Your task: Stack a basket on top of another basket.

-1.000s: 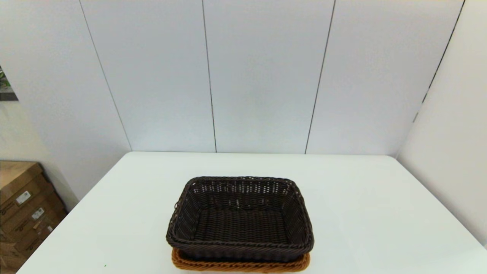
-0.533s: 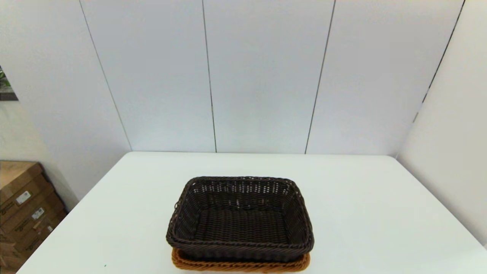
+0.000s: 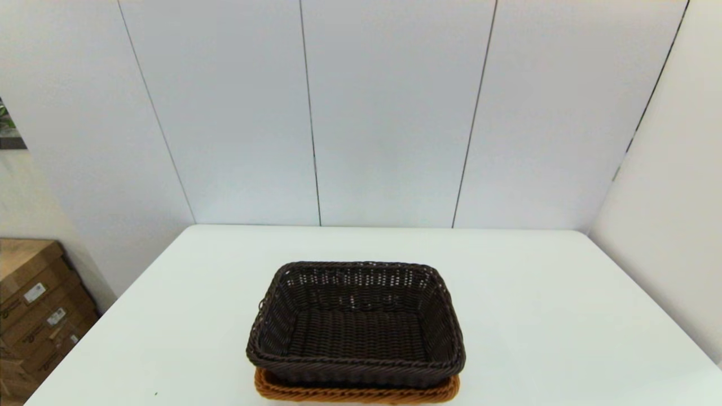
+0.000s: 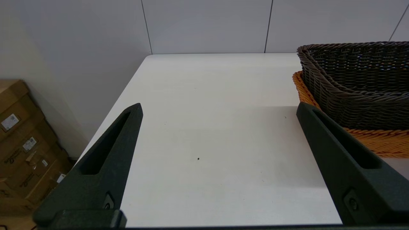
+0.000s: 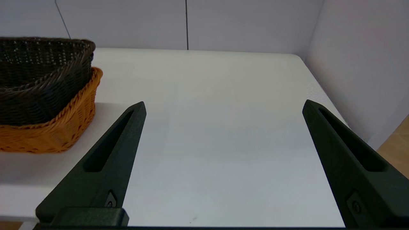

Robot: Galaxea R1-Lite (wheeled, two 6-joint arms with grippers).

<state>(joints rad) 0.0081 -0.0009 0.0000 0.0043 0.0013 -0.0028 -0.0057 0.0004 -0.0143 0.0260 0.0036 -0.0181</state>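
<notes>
The dark brown basket [image 3: 355, 324] is seated level inside the orange-tan basket [image 3: 355, 393] on the worktop [image 3: 536, 316], so the 2 end effectors (left [image 4: 219, 108], right [image 5: 223, 107]) are held spread and empty beside it.

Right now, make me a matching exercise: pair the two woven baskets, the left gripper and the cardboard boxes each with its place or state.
Things:
1. dark brown woven wicker basket
2. orange-tan woven wicker basket
3. left gripper
4. brown cardboard boxes

Places or states:
A. on the floor, left of the white table
B. underneath, its rim and outer sides showing
C. open, holding nothing
D. nested on top

Pairs: 1-D, 2-B, 3-C, 4-A
</notes>
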